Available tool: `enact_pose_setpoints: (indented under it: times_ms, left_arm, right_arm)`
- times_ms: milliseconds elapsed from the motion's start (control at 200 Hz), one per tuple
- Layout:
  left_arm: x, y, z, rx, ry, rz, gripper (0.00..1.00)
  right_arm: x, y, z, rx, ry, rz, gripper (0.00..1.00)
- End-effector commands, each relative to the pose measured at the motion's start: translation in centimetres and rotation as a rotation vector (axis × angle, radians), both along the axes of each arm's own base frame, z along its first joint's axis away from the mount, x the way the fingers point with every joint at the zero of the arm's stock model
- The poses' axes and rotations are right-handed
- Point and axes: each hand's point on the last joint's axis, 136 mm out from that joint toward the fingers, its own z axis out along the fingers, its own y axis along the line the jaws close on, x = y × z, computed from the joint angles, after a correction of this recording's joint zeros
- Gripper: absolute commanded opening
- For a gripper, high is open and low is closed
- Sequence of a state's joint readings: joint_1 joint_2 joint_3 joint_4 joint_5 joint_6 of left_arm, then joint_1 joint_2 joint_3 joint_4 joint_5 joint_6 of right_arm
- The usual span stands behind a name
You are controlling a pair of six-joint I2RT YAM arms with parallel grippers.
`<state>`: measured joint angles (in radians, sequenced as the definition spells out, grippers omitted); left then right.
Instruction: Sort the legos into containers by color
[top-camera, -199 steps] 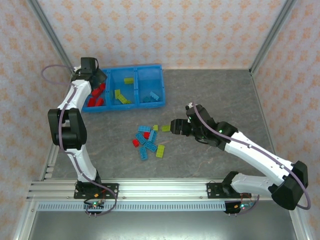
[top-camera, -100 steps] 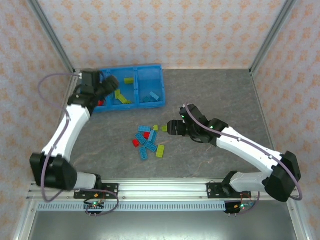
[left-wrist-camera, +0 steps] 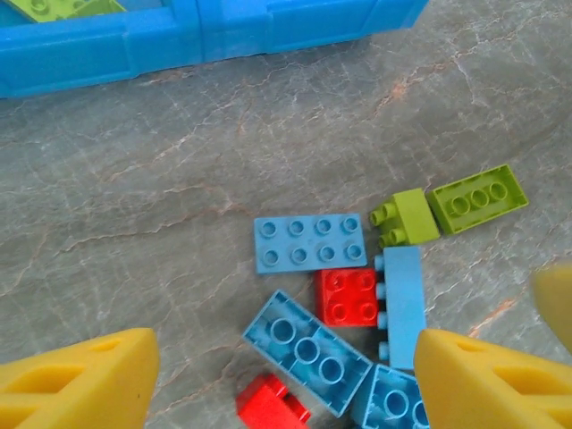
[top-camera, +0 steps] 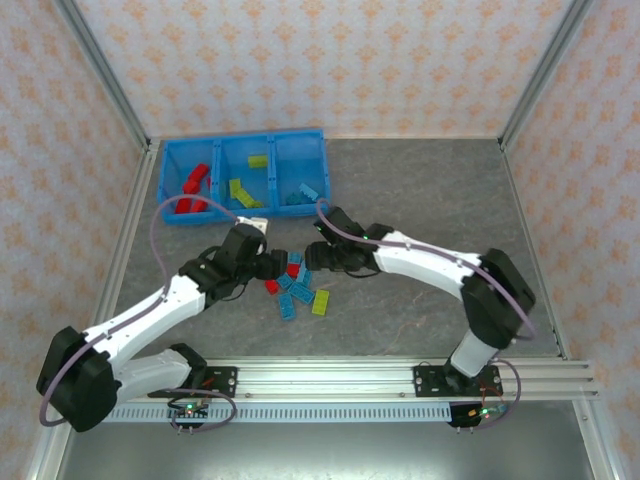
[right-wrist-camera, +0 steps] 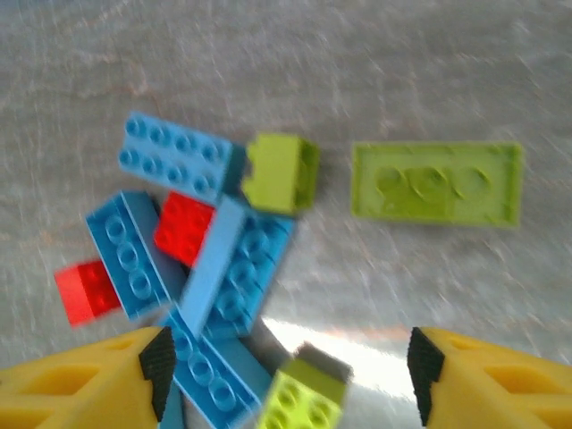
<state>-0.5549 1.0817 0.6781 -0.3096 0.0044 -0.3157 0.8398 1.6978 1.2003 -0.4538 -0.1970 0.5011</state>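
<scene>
The loose legos (top-camera: 297, 283) lie in a small heap mid-table: light blue, red and yellow-green. My left gripper (top-camera: 270, 266) hovers open at the heap's left side. In its wrist view an upturned light blue brick (left-wrist-camera: 308, 349) and a red brick (left-wrist-camera: 271, 402) lie between its fingers (left-wrist-camera: 80, 380), with a red square (left-wrist-camera: 349, 297) just beyond. My right gripper (top-camera: 312, 258) stands open at the heap's right. A yellow-green brick (right-wrist-camera: 299, 402) lies between its pads (right-wrist-camera: 492, 380), apart from both. The containers (top-camera: 245, 139) hold red, yellow-green and light blue bricks, left to right.
A flat yellow-green brick (right-wrist-camera: 435, 183) and a small one (right-wrist-camera: 281, 172) lie beyond the right gripper. The two grippers face each other closely across the heap. The bin's front wall (left-wrist-camera: 179, 40) is a short way past the left gripper. Cage posts stand at the table's corners.
My left arm has swung from over the bin's left compartment down to the heap. The right gripper has slid left to the heap's edge, its jaws a little narrower.
</scene>
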Motion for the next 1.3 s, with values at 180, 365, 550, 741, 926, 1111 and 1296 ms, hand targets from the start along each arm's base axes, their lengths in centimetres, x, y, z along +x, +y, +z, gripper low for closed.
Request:
enact_pose_setpoints:
  times_ms: [180,365,550,741,926,1111,1296]
  left_arm:
    - [0.6,3.1,4.0,0.009,-0.27,0.102,0.78]
    - [-0.4,5.5,5.8,-0.005,-0.361,0.197,0.8]
    - [-1.2,6.6,7.0,-0.04,-0.422,0.238,0.84]
    - [-1.4,7.4,7.0,-0.038,-0.438,0.276,0.92]
    - [-1.9,11.2,7.1,0.033,-0.464,0.49,1.0]
    - [-3.4,15.1,7.5,0.055,-0.515,0.72,0.99]
    - [-3.8,15.5,7.4,0.028,-0.534,0.731,0.98]
  right_arm:
    - [5.0,1.6,-4.2,-0.222,-0.03,-0.069,0.63]
    - [5.3,1.8,-5.5,-0.224,-0.017,-0.092,0.52]
    - [4.7,1.3,-6.1,-0.241,0.003,-0.097,0.34]
    - [5.4,1.6,-1.0,-0.145,-0.118,-0.105,0.17]
    - [4.2,6.3,10.2,0.106,-0.525,0.128,0.2]
    - [7.2,9.9,14.9,0.119,-0.748,0.196,0.2]
    - [13.2,14.6,13.5,0.021,-0.787,0.208,0.18]
